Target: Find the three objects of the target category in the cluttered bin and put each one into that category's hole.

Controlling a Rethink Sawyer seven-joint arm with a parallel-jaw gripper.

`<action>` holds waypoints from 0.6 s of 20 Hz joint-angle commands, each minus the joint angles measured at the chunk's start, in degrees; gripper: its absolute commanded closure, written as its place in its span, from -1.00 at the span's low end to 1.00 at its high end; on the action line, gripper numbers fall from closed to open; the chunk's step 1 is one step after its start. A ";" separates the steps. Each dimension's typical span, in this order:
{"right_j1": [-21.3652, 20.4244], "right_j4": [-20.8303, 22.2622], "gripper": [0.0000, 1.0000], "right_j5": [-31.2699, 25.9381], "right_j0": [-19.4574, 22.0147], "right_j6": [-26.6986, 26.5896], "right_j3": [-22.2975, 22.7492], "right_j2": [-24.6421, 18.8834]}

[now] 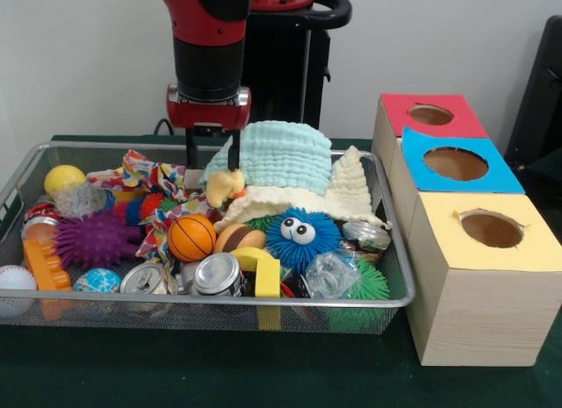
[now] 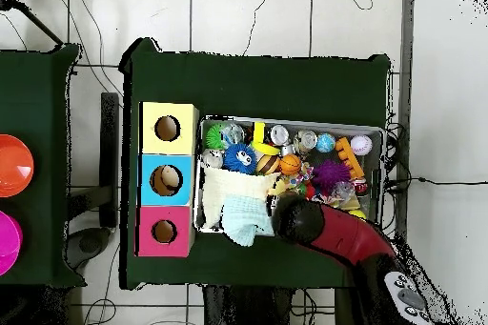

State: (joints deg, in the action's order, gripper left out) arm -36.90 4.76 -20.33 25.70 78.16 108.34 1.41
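- One wire bin (image 1: 386, 296) on a dark green table (image 1: 176, 373), filled with mixed clutter.
- One red-and-black arm; its gripper (image 1: 211, 169) is lowered into the bin's far side, with two dark fingers (image 1: 234, 153) set apart, one just beside a pale blue cloth (image 1: 272, 155). Nothing is held.
- Two folded cloths: the pale blue one resting on a cream cloth (image 1: 344, 190).
- Three boxes in a row beside the bin, each with one round hole: red box (image 1: 430, 116), blue box (image 1: 457, 165), yellow box (image 1: 487, 241). All three holes look empty.
- Two metal cans lying at the bin's near wall: (image 1: 217, 275) and (image 1: 143, 280).
- Balls: one miniature basketball (image 1: 190, 238), one yellow ball (image 1: 64, 179), one baseball (image 1: 16, 281), one blue-patterned ball (image 1: 97, 281).
- Spiky toys: one purple (image 1: 92, 239), one blue with two googly eyes (image 1: 300, 235), one green (image 1: 369, 285).
- One multicoloured fabric strip (image 1: 145, 174) near the gripper.
- Overhead, the arm (image 2: 329, 231) enters over the bin's corner beside the cloths.
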 commanded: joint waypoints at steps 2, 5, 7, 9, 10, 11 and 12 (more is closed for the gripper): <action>-1.83 -4.98 -1.00 2.80 0.59 14.70 3.06 -2.73; -3.09 -5.85 -1.00 0.91 -0.43 14.65 2.80 -2.00; -3.93 -6.49 -1.00 -0.08 -0.92 14.59 2.71 -1.81; -4.55 -7.06 -1.00 -1.05 -1.28 14.38 2.69 -1.74; -4.61 -7.36 -1.00 -1.03 -1.08 14.28 3.05 -1.99; -4.47 -7.43 -1.00 -0.43 -0.89 14.06 3.20 -2.24; -4.37 -7.70 -1.00 0.03 -0.66 13.96 3.54 -2.64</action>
State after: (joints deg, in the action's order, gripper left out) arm -39.92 0.77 -20.13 25.22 78.16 108.95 1.40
